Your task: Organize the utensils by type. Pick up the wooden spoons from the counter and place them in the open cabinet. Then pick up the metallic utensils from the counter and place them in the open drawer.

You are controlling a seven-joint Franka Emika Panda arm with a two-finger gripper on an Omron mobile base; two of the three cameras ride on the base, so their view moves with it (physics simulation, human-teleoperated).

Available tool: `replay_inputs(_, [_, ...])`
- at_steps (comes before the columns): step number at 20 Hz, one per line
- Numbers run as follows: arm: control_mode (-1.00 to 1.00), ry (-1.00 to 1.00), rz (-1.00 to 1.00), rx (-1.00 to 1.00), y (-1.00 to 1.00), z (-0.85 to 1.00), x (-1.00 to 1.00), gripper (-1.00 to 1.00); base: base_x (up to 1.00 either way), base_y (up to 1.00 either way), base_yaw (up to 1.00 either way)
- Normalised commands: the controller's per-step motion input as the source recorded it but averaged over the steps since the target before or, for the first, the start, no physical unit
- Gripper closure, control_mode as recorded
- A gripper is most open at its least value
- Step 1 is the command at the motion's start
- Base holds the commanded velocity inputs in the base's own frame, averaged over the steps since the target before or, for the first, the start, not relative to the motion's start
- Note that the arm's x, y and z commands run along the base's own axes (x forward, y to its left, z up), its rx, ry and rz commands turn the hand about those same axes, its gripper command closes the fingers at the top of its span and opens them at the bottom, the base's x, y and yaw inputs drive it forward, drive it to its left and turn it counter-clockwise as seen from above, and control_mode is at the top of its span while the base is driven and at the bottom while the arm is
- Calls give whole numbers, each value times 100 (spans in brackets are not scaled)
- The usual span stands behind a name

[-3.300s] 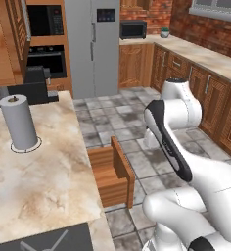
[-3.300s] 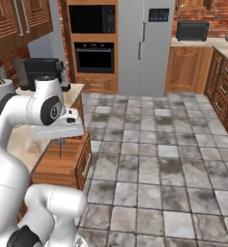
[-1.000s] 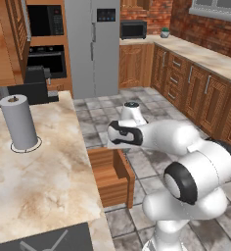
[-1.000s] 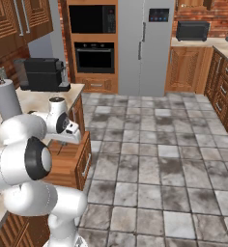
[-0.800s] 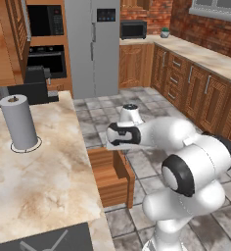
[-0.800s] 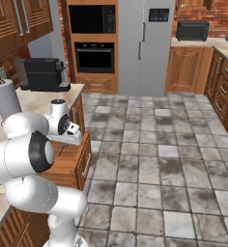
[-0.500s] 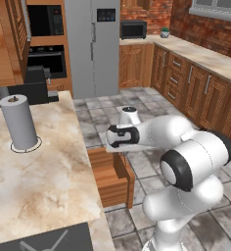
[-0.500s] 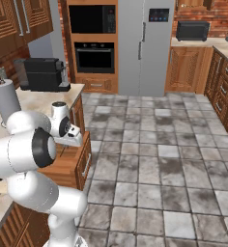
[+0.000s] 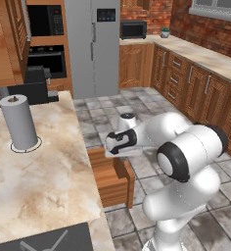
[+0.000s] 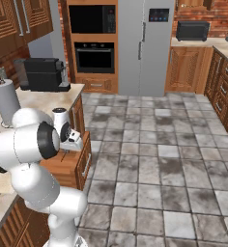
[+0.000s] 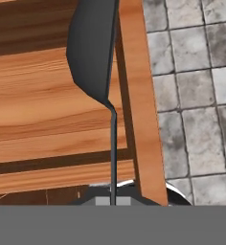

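Note:
My gripper (image 11: 113,197) is shut on the thin handle of a grey metal spoon (image 11: 93,48), one of the metallic utensils. Its dark oval bowl points away from the hand, over the wooden floor of the open drawer (image 11: 43,119). In the left base view the gripper (image 9: 112,149) hangs just above the open drawer (image 9: 110,179), which juts from under the beige marble counter (image 9: 44,171). From the right side the gripper (image 10: 67,147) sits over the same drawer (image 10: 70,166), with the spoon (image 10: 64,155) dangling below it. The wooden spoons and the open cabinet are out of view.
A paper towel roll (image 9: 19,122) and a black coffee machine (image 9: 36,86) stand on the counter. A dark stovetop panel (image 9: 44,240) lies at its near end. Grey tiled floor (image 10: 149,159) spreads to the right of the drawer. Oven and fridge stand at the back.
Three seconds ago the arm was folded up high. Over the last second the hand has crept slightly down and left over the open drawer, with the spoon still in its grip.

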Motion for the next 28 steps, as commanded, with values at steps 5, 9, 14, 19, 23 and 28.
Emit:
replay_inputs(5, [-100,0,1,-2,7,-25,11,100,0,0,0])
replay_inputs(9, [-100,0,0,0,4,-24,8,100,0,0,0])
replay_inputs(14, [-100,0,1,0,0,-17,12,100,0,0,0])
replay_inputs(19, [-100,-1,3,0,0,-18,15,100,0,0,0])
replay_inputs(23, [-100,-5,2,0,0,-21,9,100,0,0,0])
replay_inputs(28, [-100,-7,2,0,0,-13,5,100,0,0,0])
